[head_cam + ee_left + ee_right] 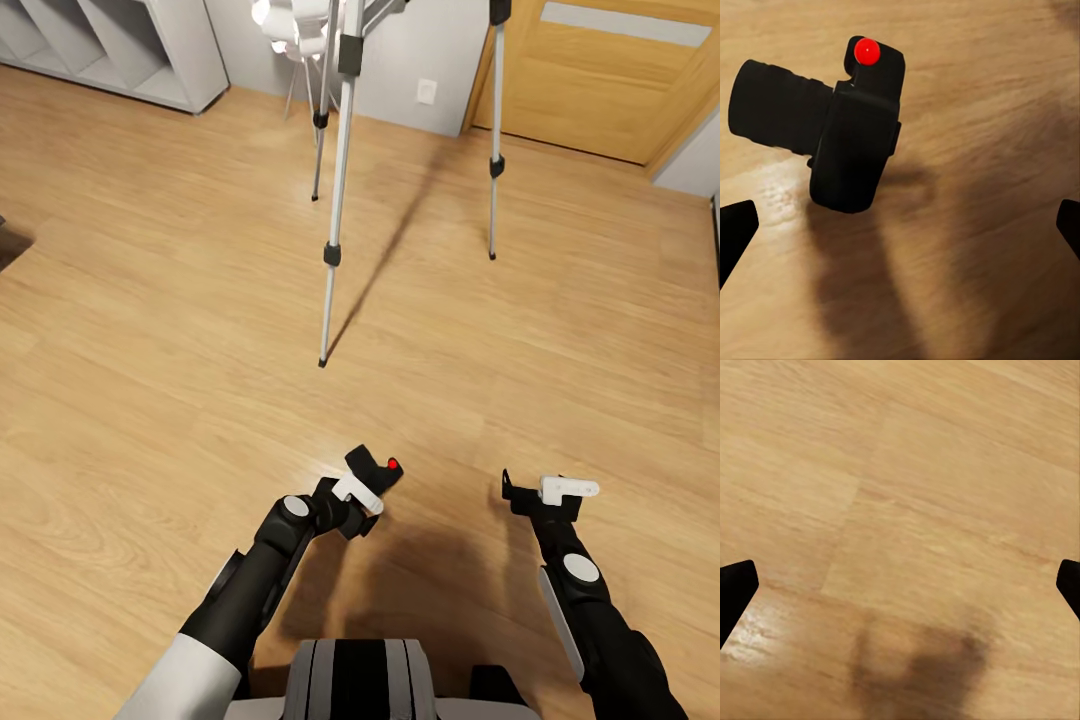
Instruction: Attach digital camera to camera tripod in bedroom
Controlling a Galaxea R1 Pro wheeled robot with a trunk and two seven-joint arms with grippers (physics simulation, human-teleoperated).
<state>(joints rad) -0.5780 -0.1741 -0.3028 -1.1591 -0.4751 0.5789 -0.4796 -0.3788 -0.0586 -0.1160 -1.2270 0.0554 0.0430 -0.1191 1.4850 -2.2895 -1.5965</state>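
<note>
Left tool [368,487] carries the digital camera [378,470] above the wood floor [150,330], on the robot's side of the camera tripod [338,200] and well apart from it; in the left wrist view the camera [840,127] hangs over the floor with its red button [867,51] up and its lens sideways, though the contact itself cannot be made out. Right tool [545,490], beside the left one and equally far from the tripod, is spread wide with bare floor between its fingertips [735,589]. Behind the tripod stand a wooden door [610,80], a grey shelf unit [130,50] and a white lamp [290,25].
</note>
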